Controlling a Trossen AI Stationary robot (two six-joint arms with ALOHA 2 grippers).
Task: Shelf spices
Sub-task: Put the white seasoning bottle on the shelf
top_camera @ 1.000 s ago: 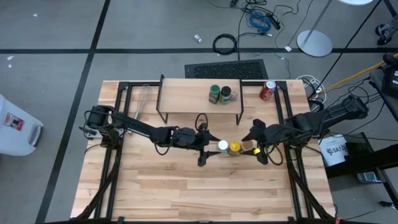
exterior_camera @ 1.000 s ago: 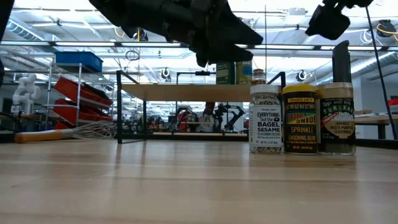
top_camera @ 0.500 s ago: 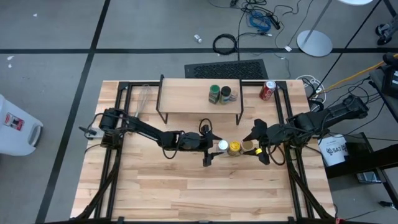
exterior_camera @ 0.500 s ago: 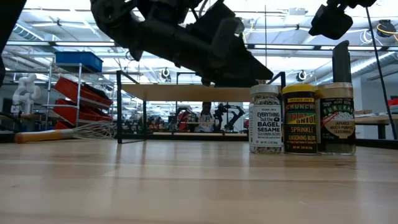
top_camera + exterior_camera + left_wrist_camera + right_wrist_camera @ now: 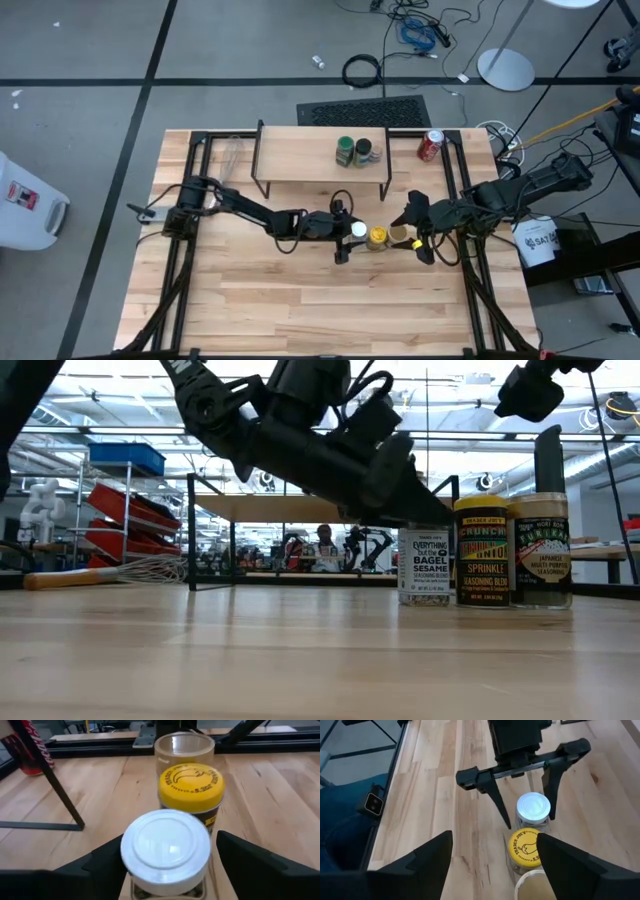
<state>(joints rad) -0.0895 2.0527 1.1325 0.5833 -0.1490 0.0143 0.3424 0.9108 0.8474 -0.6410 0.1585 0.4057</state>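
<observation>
Mid-table, the left tool [image 5: 345,236] straddles the white-lidded jar [image 5: 358,232], fingers wide, not gripping; the right tool [image 5: 417,236] waits open beside the clear-lidded jar [image 5: 398,237].

Wooden tabletop [image 5: 260,300] carries a shelf [image 5: 300,155] at its far edge, centre. Two jars, green-lidded [image 5: 346,148] and dark-lidded [image 5: 364,150], stand on the shelf's right part. A whisk [image 5: 231,160] lies left of the shelf, a red can [image 5: 430,146] right of it. Three jars stand in a row mid-table: white-lidded [image 5: 358,232], yellow-lidded [image 5: 378,237], tan-lidded [image 5: 398,236].
</observation>
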